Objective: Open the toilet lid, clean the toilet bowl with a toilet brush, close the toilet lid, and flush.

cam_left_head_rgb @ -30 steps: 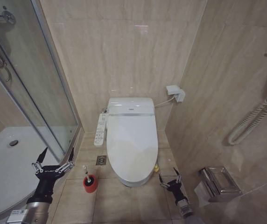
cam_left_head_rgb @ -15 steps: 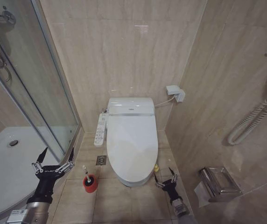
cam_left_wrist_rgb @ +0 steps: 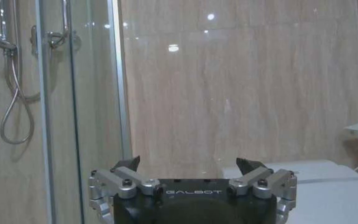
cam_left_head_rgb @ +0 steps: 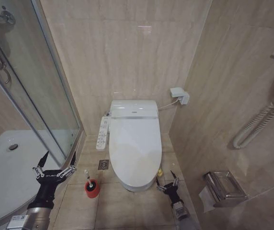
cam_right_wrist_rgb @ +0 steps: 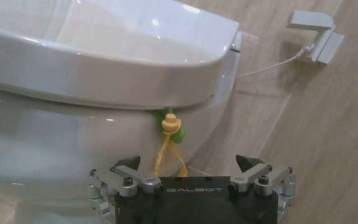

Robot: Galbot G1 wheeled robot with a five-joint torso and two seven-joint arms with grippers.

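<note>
Toilet lid [cam_left_head_rgb: 134, 146] down, closed over the toilet bowl [cam_right_wrist_rgb: 54, 130], which stands against the back wall. Right gripper [cam_left_head_rgb: 167, 182] low beside the bowl's front right edge, fingers spread wide, holding nothing; the yellow-green tag [cam_right_wrist_rgb: 168, 128] hangs from the lid's side edge just ahead of it. Left gripper [cam_left_head_rgb: 55, 164] up near the shower glass, fingers wide, empty. Toilet brush [cam_left_head_rgb: 89, 179] stands in its red holder [cam_left_head_rgb: 92, 189] on the floor left of the bowl.

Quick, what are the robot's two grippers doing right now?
Left gripper: open, holding nothing, near the shower door.
Right gripper: open, holding nothing, low beside the toilet bowl, by the yellow-green tag.
</note>
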